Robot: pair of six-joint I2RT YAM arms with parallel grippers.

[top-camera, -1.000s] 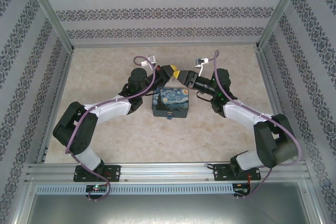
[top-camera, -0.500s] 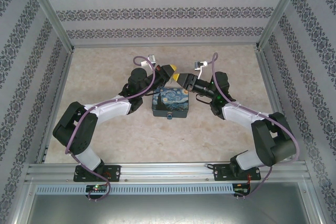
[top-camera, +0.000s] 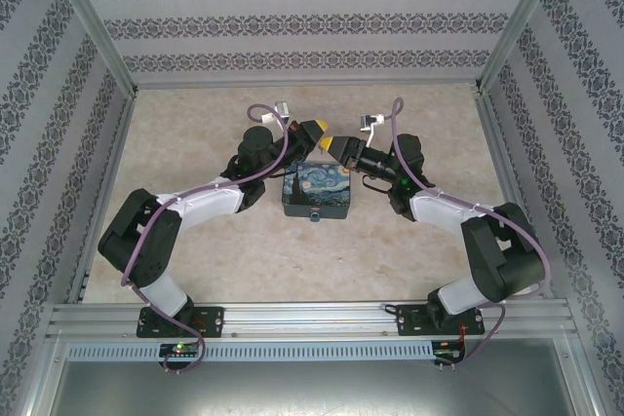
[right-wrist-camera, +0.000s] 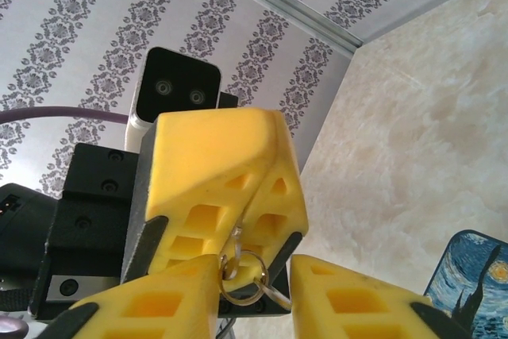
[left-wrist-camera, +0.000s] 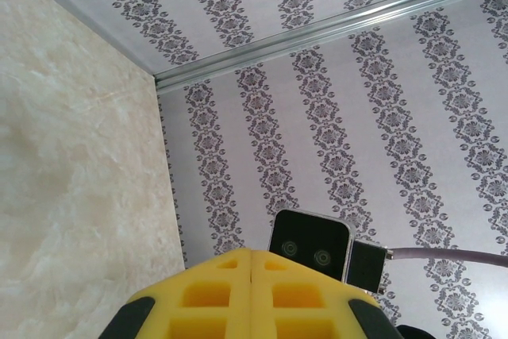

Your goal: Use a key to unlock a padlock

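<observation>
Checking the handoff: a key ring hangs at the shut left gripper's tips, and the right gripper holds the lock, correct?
No: the lock is on the box on the table, not in the right gripper, as the top view shows. The rest is right.

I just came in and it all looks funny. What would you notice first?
The box, painted like a swirly starry night, lies mid-table between the two arms. Just behind it, bright yellow fingers meet: the left end effector is shut on a small metal ring, with the open right end effector reaching its fingers either side of it.
</observation>
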